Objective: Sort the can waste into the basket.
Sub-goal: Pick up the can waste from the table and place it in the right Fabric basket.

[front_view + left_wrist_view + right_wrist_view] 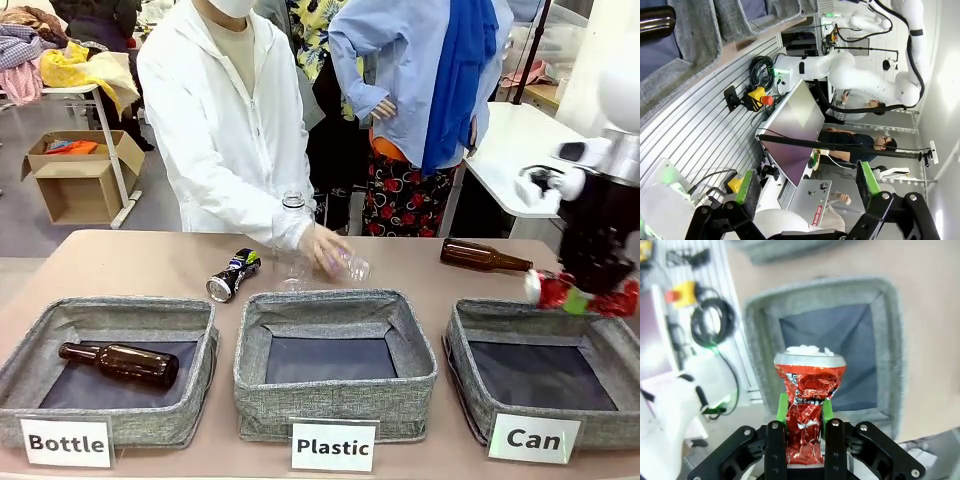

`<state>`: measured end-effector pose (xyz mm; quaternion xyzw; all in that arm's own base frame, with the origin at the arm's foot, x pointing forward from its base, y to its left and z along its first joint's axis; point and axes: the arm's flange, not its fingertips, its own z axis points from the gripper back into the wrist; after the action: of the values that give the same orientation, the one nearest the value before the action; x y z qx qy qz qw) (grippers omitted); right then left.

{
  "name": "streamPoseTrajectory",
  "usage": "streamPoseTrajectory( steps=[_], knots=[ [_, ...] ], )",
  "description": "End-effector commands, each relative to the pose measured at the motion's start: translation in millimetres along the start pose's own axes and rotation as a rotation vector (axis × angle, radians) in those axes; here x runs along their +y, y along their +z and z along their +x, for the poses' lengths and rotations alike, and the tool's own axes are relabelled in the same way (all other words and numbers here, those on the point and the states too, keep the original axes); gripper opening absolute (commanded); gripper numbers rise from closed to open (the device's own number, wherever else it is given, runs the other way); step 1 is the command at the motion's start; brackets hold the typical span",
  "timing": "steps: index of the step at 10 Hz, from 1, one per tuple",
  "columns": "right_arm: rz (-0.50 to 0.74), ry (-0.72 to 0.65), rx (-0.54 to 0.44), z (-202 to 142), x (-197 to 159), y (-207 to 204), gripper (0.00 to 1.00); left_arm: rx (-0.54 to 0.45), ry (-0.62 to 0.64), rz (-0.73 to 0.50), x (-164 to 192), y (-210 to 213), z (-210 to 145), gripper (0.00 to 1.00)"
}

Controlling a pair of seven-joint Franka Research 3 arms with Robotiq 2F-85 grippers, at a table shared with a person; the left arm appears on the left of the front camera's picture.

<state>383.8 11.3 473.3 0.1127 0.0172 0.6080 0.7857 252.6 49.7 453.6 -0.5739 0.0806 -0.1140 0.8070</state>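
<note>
My right gripper [582, 297] is shut on the crushed red can [560, 292], held sideways just above the back rim of the grey basket [470, 362] labelled "Can". In the right wrist view the red can [809, 390] sits pinched between the green pads [783, 407], with the basket [887, 340] and its dark lining below. The black-and-blue can [231, 275] lies on the table behind the "Bottle" bin. My left gripper [807, 187] is open with nothing between its fingers, off the table's side.
The "Bottle" bin [200, 370] holds a brown glass bottle [120, 363]. The "Plastic" bin [335, 405] stands in the middle. A person's hand [322, 248] holds a clear plastic bottle [352, 266] behind it; another clear bottle [292, 240] stands upright. A second brown bottle [483, 257] lies at the back right.
</note>
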Motion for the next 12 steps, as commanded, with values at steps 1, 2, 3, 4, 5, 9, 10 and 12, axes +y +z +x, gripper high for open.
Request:
streamPoseTrajectory(
  steps=[1, 2, 3, 4, 5, 9, 10, 12],
  knots=[
    [-0.022, 0.009, -0.050, -12, -3, -7, 0.00, -0.011, 0.001, -0.020, -1, -1, 1, 1.00],
    [-0.031, 0.011, -0.058, -14, -4, -8, 0.67, -0.011, 0.001, -0.020, -1, -1, 1, 1.00],
    [-0.045, -0.012, -0.059, -15, -7, -9, 0.86, -0.011, 0.001, -0.020, -1, -1, 1, 1.00],
    [-0.037, -0.013, -0.057, -16, -7, -10, 1.00, -0.011, 0.001, -0.020, -1, -1, 1, 1.00],
    [-0.027, -0.021, -0.061, -16, -12, -10, 1.00, -0.011, 0.001, -0.020, -1, -1, 1, 1.00],
    [-0.002, -0.157, -0.132, -9, -26, -10, 1.00, -0.011, 0.001, -0.020, -1, -1, 1, 1.00],
    [0.010, -0.185, -0.177, -10, -28, -9, 1.00, -0.011, 0.001, -0.020, -1, -1, 1, 1.00],
    [0.089, -0.301, -0.304, -9, -34, -4, 1.00, -0.011, 0.001, -0.020, -1, -1, 1, 1.00]
  ],
)
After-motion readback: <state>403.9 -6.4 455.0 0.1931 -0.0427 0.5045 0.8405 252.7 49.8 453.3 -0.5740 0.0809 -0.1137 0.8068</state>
